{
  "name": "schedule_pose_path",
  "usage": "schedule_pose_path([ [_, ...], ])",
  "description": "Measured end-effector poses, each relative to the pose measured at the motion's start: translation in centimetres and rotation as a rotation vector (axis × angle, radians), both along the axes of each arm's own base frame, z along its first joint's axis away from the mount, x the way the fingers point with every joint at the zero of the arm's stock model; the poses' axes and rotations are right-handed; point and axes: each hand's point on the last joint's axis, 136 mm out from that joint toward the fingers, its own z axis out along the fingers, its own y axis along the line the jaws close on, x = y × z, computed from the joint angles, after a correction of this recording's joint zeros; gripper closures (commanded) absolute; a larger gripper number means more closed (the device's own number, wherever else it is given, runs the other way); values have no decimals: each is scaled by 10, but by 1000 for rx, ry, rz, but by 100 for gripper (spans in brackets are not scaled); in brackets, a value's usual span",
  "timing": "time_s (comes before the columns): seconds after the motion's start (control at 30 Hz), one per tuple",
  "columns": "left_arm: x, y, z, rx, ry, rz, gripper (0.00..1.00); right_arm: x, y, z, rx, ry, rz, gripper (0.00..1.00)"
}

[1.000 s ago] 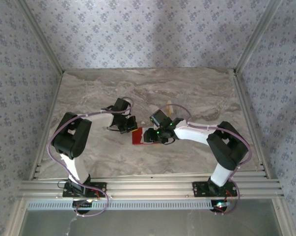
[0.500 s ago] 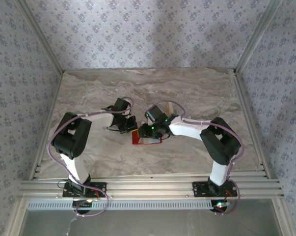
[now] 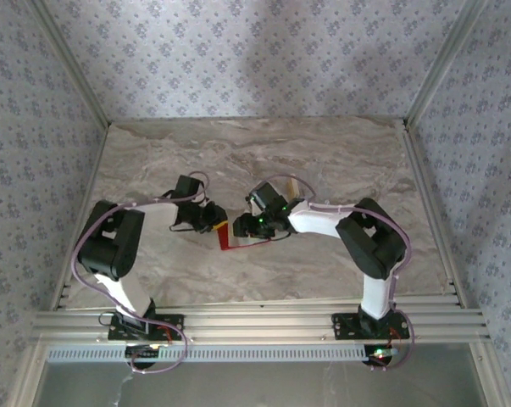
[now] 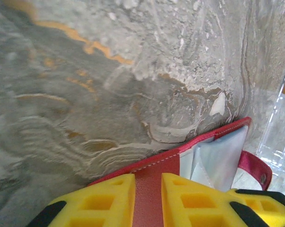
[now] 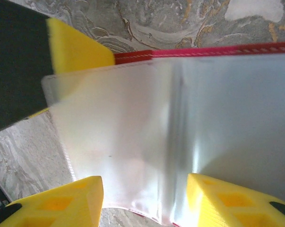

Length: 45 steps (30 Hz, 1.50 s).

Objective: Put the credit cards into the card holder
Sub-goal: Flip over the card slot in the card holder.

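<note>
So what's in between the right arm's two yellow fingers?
A frosted see-through plastic pocket of the small red folding card holder lies between those yellow fingers, as the right wrist view shows.

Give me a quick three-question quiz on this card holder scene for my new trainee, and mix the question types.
1. True or false: in the overhead view, the left end effector and the right end effector meet at the red card holder.
2. In the left wrist view, the finger pads are: A yellow, B blue, C white.
3. In the right wrist view, what spans the space between the fingers?
Key: 1 true; 2 A; 3 the holder's translucent sleeve.
</note>
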Motion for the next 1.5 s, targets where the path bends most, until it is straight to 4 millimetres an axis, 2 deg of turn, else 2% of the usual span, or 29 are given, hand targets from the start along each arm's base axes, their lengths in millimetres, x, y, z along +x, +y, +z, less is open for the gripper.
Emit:
schedule_pose_path([
  [0.17, -1, 11, 5, -39, -7, 52, 68, 0, 0, -5, -10, -1, 7, 55],
  [0.3, 0, 22, 13, -62, -27, 95, 66, 2, 1, -7, -47, -10, 10, 54],
  [0.5, 7, 34, 43, -31, -137, 127, 67, 2, 6, -10, -155, -54, 18, 55],
  [0.57, 7, 32, 53, -10, -177, 111, 73, 2, 8, -11, -188, -65, 21, 56],
  [0.63, 6, 23, 58, 3, -204, 72, 80, 2, 9, -12, -206, -78, 20, 58],
  [0.7, 5, 12, 61, 4, -218, 37, 84, 2, 7, -13, -218, -83, 17, 61],
  [0.8, 2, 2, 56, 10, -210, 3, 84, 3, 5, -14, -220, -86, 8, 62],
  [1.2, -9, -24, 12, 44, -95, -93, 85, -12, -25, -14, -194, -80, -107, 60],
  [1.5, -8, -27, 0, 81, -47, -106, 87, -11, -27, -9, -181, -81, -126, 54],
])
